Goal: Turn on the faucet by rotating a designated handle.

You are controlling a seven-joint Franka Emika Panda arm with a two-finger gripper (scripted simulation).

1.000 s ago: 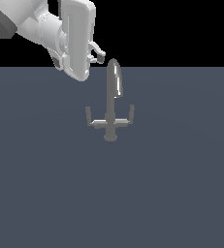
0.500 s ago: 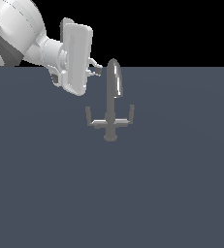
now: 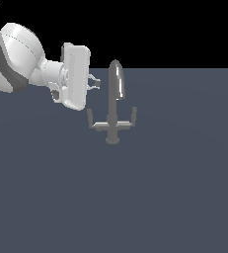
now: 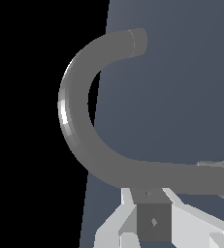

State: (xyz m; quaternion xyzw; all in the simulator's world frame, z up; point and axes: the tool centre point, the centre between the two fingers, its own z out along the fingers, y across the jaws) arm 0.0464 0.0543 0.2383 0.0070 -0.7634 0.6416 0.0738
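The grey faucet (image 3: 113, 116) stands on the dark floor, with its hooked spout (image 3: 116, 81) on top and a round foot (image 3: 112, 141). The handle (image 3: 92, 120) is the arm on the exterior view's left, upturned tip up. The identical other arm (image 3: 133, 115) is on the right. My gripper (image 3: 96, 84) hangs beside the spout on its left, above the handle and apart from both. Its fingers stand slightly apart and hold nothing. In the wrist view the curved spout (image 4: 79, 131) fills the frame just past my gripper (image 4: 147, 194).
The flat dark grey floor (image 3: 174, 197) spreads all around the faucet. My white arm (image 3: 21, 59) comes in from the upper part of the exterior view's left.
My gripper has come down and a little toward the exterior view's left, from beside the spout's top to lower down beside the spout. The faucet has not moved.
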